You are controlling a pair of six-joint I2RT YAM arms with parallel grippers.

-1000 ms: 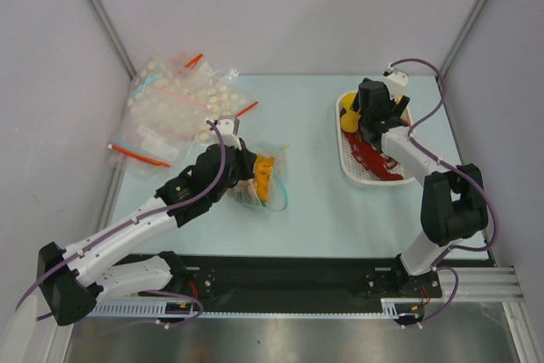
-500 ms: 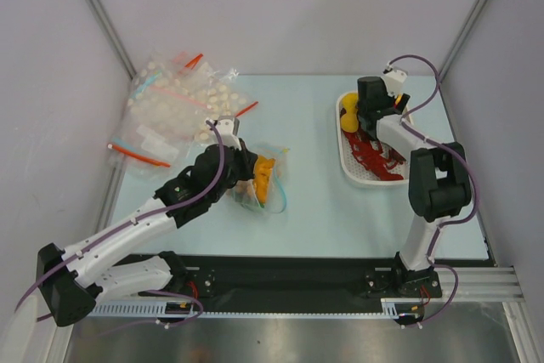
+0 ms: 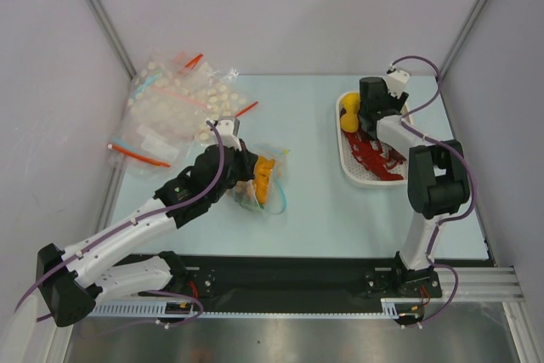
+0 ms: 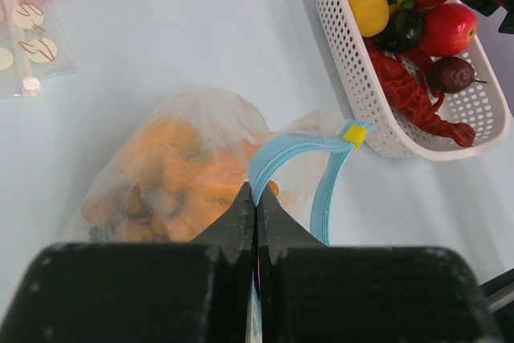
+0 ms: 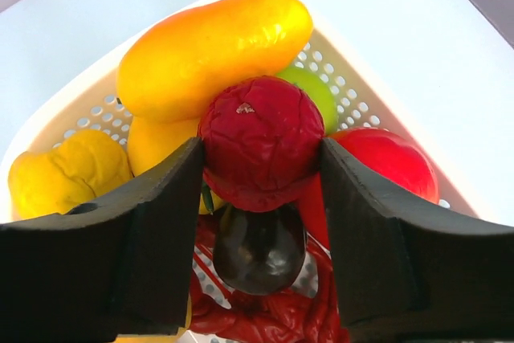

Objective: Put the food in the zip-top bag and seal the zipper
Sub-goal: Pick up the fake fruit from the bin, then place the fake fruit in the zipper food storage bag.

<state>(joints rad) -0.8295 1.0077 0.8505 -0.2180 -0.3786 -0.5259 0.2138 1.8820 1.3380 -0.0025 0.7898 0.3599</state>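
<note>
Nearest the bases, clamps the left gripper (image 4: 255, 208) shut on the zipper (image 4: 299, 142), pinching the light blue strip and propping the mouth of the zip-top bag (image 4: 201, 118) open as a loop toward the tray. Shows no shift on this side against the picture one second back: same pinch, same bag position near the middle of the surface (image 3: 306, 210). Holds orange food (image 4: 173, 174) inside the bag already; carries a small yellow slider tab (image 4: 354, 132) at the far end of the strip. Further out, on the right, grips a wrinkled dark red fruit (image 5: 259, 134) in the right gripper (image 5: 261, 168), pressed from both sides, directly above the remaining pieces in the white tray (image 4: 353, 86), among them a yellow-orange mango shape (image 5: 213, 50) and a dark purple piece (image 5: 259, 251). Differs from one second back by a folded-in right elbow and a gripper set slightly further over the tray; suggests a pick just secured, with transfer to the open bag as the likely next step and sealing not yet begun. Farthest, at the left rear, leaves the heap of other bags (image 3: 174, 99) lying apart, several with red strips. Finds pale round printed marks with a script-like squiggle on those bags, too small to read; finds no legible brand or label elsewhere.
</note>
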